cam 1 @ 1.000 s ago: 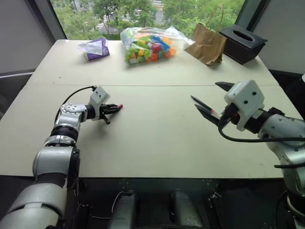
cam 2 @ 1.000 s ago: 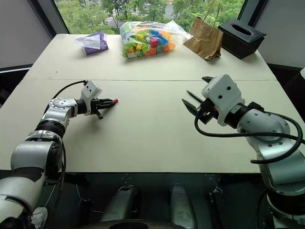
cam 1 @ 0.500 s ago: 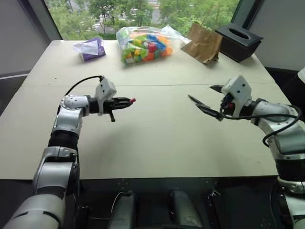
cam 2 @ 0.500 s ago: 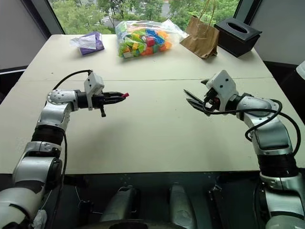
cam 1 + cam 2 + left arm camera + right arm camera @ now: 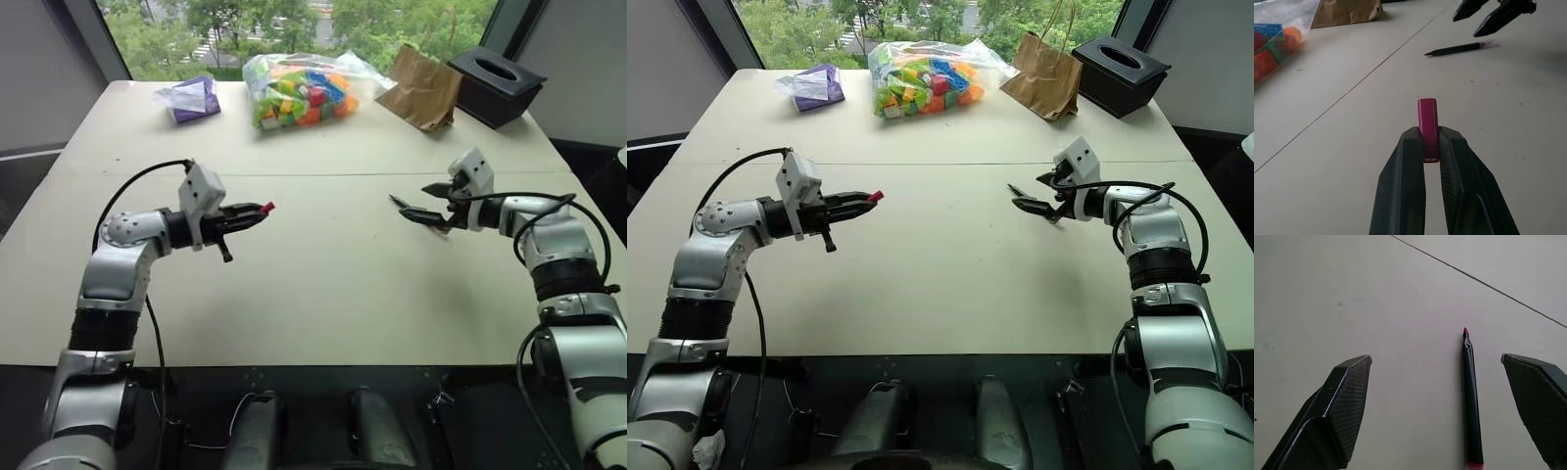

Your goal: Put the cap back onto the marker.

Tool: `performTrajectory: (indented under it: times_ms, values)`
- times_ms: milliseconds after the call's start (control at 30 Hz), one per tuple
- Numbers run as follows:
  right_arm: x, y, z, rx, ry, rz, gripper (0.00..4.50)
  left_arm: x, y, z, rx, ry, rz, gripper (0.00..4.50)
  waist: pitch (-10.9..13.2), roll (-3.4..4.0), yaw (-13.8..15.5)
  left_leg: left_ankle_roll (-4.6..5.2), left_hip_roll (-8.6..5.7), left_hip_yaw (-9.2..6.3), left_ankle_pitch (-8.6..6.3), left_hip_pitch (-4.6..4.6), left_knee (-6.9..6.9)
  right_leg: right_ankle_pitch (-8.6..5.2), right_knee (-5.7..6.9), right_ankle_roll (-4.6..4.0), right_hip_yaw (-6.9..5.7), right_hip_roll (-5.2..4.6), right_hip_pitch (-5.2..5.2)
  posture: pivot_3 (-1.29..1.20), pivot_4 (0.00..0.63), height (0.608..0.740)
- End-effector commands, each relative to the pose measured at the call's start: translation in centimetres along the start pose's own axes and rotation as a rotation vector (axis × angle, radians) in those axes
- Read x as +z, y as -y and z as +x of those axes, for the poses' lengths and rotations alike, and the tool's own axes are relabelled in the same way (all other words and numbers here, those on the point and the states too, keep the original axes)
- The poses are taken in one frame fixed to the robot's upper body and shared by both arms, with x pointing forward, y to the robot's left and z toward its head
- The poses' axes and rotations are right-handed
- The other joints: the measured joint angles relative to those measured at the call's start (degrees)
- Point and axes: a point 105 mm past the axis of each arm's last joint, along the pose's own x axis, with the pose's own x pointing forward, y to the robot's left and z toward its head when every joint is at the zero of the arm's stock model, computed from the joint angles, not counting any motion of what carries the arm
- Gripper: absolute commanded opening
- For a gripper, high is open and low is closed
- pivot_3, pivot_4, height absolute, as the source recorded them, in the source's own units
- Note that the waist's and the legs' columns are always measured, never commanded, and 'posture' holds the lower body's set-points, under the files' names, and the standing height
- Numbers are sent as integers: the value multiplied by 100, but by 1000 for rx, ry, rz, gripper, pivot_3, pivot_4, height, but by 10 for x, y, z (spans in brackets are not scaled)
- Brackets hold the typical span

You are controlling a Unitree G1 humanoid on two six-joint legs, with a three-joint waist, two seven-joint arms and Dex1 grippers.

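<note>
Red cap [image 5: 1427, 128] sits pinched between the left gripper's [image 5: 1430, 147] two black fingers [image 5: 1408, 166], its far end sticking out past the tips, held above the table [image 5: 323, 294] on its left half. Right gripper [image 5: 1449, 396] hangs low over the table's right half, fingers [image 5: 1342, 401] spread wide, holding nothing. Marker [image 5: 1471, 406] lies flat on the table between those open fingers, nearer one of them, touching neither, pinkish tip pointing away from the wrist. Farther back: bag of coloured blocks [image 5: 304, 93], purple packet [image 5: 194, 100], brown paper bag [image 5: 423, 90], black box [image 5: 500, 86].
</note>
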Motion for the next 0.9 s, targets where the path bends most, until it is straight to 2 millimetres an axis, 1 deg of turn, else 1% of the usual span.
performTrajectory:
  times_ms: [33, 233, 500, 800, 900]
  values:
    - [3, 6, 1, -31, 7, -19, 4393, 13, -2, -8, 35, 28, 44, 94, 0, 0, -6, 0, 0, 0, 0, 0, 0, 0, 0, 0, 1, 0, 0, 0, 150, 740]
    - [-14, 7, 4, -58, -17, 38, 4393, 13, 0, -9, 43, 27, 46, 94, 1, 2, -10, 0, 0, 1, 0, 0, -1, 0, 0, 0, 2, 0, -3, 0, 150, 740]
    - [-28, 3, 6, -67, -49, 102, 4393, 14, 1, -4, 31, 30, 54, 94, 1, 2, -9, 0, -1, 2, 0, 0, -1, 0, 0, 0, 3, 0, -2, 0, 150, 740]
    - [-34, 5, 7, -84, -73, 114, 4393, 13, 3, -4, 35, 28, 56, 94, 1, 2, -8, 0, -1, 2, 0, 0, -1, 0, 1, 0, 3, 0, -1, 0, 150, 740]
    - [-34, 5, 8, -89, -79, 102, 3593, 13, 3, -4, 40, 28, 54, 0, 1, 2, -9, -1, -1, 2, 0, 0, -1, 0, 0, 0, 3, 0, -1, 0, 150, 740]
